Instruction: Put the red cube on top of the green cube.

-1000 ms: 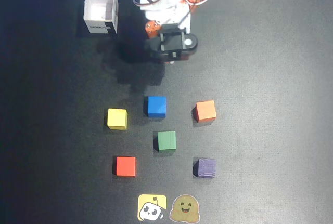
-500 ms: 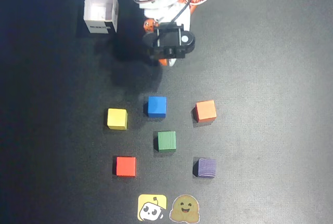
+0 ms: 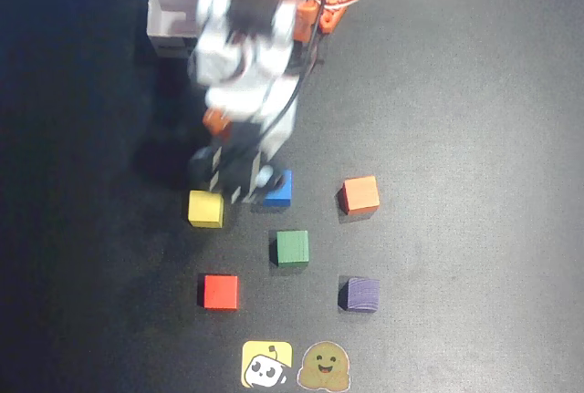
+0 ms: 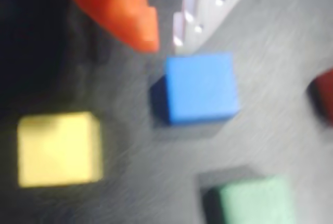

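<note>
The red cube (image 3: 220,291) lies on the black mat at the lower left of the overhead view, out of the wrist view. The green cube (image 3: 292,248) lies up and to the right of it and also shows in the wrist view (image 4: 255,200) at the bottom right. My gripper (image 3: 239,188) hangs blurred between a yellow cube (image 3: 205,208) and a blue cube (image 3: 276,188), well short of the red cube. In the wrist view my gripper (image 4: 165,44) has its orange finger (image 4: 125,11) almost against the white finger (image 4: 200,5), and it holds nothing.
An orange cube (image 3: 359,194) and a purple cube (image 3: 359,294) lie to the right. A white open box (image 3: 173,15) stands at the back left. Two stickers (image 3: 292,366) lie at the front edge. The blue cube (image 4: 200,86) and the yellow cube (image 4: 58,148) show in the wrist view.
</note>
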Robot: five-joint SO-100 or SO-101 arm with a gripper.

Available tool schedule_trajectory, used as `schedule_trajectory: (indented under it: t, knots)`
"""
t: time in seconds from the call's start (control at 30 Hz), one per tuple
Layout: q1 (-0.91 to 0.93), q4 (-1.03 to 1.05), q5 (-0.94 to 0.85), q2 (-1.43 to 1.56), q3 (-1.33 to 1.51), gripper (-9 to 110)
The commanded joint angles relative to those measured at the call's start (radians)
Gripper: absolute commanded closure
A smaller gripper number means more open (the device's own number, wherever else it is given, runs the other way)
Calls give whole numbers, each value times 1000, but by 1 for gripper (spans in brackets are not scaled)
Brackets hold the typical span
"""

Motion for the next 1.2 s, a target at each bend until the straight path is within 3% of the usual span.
schedule_trajectory:
  t: [0.0, 0.47, 1.17]
  knots:
    - [25, -15, -5, -115, -144, 100]
    - [46, -29, 14, -422, -440, 100]
    - [26, -155, 83, -666, -652, 100]
